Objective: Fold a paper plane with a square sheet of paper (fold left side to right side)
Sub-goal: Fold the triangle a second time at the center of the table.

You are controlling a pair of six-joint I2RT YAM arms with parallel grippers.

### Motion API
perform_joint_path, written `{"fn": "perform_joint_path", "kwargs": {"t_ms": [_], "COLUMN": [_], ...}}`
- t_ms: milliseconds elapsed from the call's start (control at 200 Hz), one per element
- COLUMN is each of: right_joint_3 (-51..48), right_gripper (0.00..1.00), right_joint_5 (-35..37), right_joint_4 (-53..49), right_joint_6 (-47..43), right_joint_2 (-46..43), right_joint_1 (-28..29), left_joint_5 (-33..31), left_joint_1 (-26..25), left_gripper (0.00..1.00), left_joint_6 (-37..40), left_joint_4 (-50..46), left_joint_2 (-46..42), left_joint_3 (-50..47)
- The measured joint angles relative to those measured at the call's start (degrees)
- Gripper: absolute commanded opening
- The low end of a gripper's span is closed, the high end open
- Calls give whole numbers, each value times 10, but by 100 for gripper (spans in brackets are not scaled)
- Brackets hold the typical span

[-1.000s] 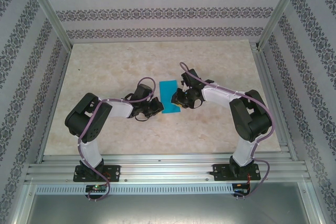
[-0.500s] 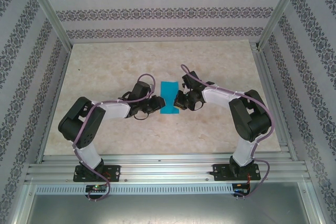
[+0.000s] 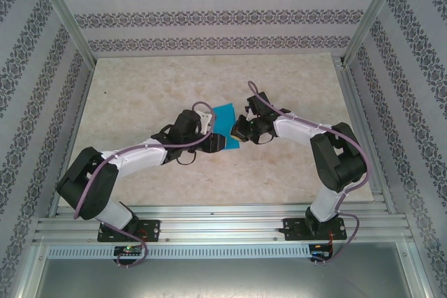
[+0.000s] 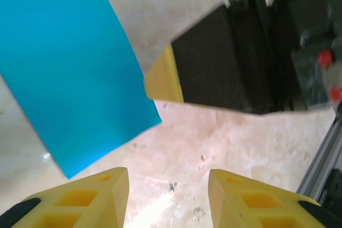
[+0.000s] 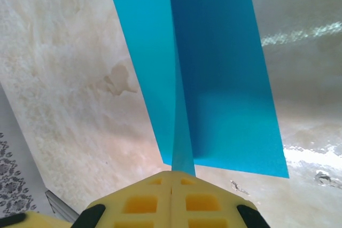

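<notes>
Cyan-blue sheet of paper (image 3: 223,118) is lying mid-table (image 3: 140,88) between the two arms, its long axis running roughly twelve to six in the top view. The right gripper (image 5: 172,177) is pinching it. Its yellow pads are pressing together on a thin raised edge, and the sheet is stretching away towards twelve in the right wrist view, one layer overlapping another along a crease. The left gripper (image 4: 168,185) is gaping wide and holding nothing, with bare table showing between its fingers. From it, the sheet's near corner is sitting at eleven o'clock, close but apart. The right arm is already anchoring the paper, so I am judging that the fold is depending on the left gripper reaching towards eleven.
</notes>
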Motion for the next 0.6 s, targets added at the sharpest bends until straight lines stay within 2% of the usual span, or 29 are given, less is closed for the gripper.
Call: {"fn": "perform_joint_path", "kwargs": {"t_ms": [200,599], "right_joint_3": [0,0], "right_gripper": [0,0], "right_joint_5": [-10,-16], "right_joint_4": [2,1], "right_joint_6": [9,13], "right_joint_2": [0,0], "right_joint_1": [0,0], "left_joint_5": [-7,-54], "left_joint_1": [-33,-34], "left_gripper": [50,54], "left_joint_6": [40,45], "left_joint_4": [5,35], "left_joint_2": [36,94], "left_joint_3": [-1,10]}}
